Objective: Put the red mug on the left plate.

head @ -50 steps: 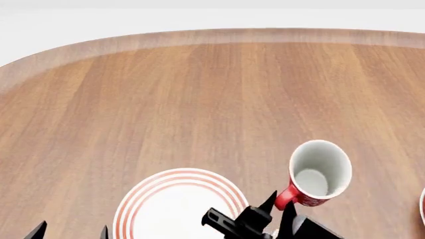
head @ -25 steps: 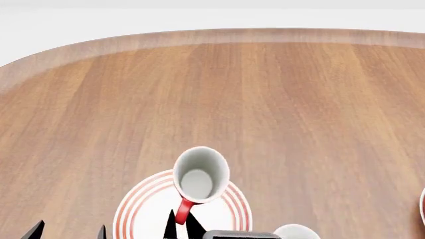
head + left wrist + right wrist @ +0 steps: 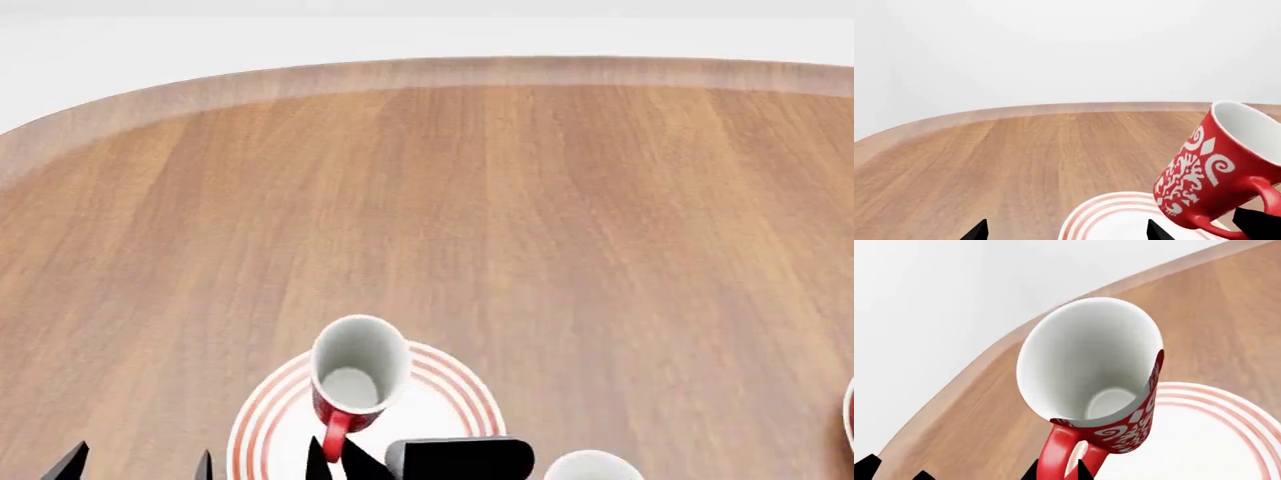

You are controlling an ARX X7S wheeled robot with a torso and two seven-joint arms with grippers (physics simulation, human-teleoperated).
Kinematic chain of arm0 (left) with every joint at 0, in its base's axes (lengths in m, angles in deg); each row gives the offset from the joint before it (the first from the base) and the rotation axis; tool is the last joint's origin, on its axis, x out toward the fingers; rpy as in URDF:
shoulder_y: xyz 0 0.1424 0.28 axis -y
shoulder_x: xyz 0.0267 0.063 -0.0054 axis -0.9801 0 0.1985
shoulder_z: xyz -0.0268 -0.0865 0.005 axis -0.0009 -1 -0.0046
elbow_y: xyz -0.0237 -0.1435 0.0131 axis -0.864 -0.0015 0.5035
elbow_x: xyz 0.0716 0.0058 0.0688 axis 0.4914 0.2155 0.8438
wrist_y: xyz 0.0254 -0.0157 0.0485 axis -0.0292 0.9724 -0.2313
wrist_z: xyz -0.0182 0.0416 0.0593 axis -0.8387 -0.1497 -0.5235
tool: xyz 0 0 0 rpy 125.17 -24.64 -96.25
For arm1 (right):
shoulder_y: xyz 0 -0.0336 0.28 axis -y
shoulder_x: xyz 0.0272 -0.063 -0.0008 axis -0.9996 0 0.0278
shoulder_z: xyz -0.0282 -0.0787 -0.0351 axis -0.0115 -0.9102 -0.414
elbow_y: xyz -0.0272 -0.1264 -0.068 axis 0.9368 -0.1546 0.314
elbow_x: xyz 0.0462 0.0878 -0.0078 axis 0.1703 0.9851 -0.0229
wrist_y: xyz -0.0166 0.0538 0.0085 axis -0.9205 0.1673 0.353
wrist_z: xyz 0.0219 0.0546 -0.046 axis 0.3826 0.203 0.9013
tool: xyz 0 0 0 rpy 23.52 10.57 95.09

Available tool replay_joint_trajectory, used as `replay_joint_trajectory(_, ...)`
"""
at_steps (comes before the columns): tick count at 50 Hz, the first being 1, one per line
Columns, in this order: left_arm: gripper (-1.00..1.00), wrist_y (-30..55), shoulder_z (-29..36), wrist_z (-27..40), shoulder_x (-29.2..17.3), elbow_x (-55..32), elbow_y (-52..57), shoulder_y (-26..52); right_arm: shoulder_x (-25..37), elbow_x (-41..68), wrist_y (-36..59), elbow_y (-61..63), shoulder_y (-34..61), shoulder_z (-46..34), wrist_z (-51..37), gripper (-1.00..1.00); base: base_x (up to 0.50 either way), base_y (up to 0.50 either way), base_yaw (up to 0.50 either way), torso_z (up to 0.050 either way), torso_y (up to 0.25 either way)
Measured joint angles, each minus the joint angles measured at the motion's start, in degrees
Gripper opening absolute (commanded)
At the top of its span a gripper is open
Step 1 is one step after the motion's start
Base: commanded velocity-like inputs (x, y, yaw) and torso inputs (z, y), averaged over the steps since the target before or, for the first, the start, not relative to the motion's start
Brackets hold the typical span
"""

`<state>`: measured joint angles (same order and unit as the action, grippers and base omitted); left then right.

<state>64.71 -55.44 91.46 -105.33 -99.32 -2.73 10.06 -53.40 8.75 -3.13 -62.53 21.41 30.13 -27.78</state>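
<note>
The red mug (image 3: pixel 350 380), red with a white floral pattern and white inside, hangs tilted over the left plate (image 3: pixel 454 395), a white plate with thin red rings at the table's near edge. My right gripper (image 3: pixel 336 457) is shut on the mug's red handle (image 3: pixel 1057 452). The mug (image 3: pixel 1094 375) and plate (image 3: pixel 1214 440) fill the right wrist view. My left gripper (image 3: pixel 138 463) is open and empty to the left of the plate; only its fingertips show. In the left wrist view the mug (image 3: pixel 1211 170) hovers over the plate (image 3: pixel 1121 222).
The wooden table (image 3: pixel 441 200) stretches far ahead with a rounded far edge. A white round object (image 3: pixel 591 466) shows at the bottom edge beside my right arm. A sliver of another plate (image 3: pixel 849 410) is at the right edge.
My right gripper carried the red mug leftward from right of the plate to over its left part, and the mug now sits lower than half a second ago.
</note>
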Motion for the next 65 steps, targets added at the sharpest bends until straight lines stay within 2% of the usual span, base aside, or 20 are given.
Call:
replay_joint_trajectory(26,1.0,-0.1,0.4,0.5,-0.5,-0.5,0.3,0.0,-1.8,-6.8,4.4,-10.0,6.6,-4.8,-3.0,-1.0,0.0,0.0,0.0,0.0,0.0)
replay_joint_trajectory(54,1.0,-0.4,1.0,0.9,-0.8,-0.7,0.0,0.2,-2.0,-1.3,7.8,-11.0,7.3,-3.1,-2.1,-1.0,0.0,0.0,0.0,0.0,0.0)
replay_joint_trajectory(65,1.0,-0.6,1.2,1.1,-1.0,-0.8,-0.1,0.3,-5.6,-0.7,5.5,-23.1,10.9,-3.0,5.3,-1.0,0.0,0.0,0.0,0.0,0.0)
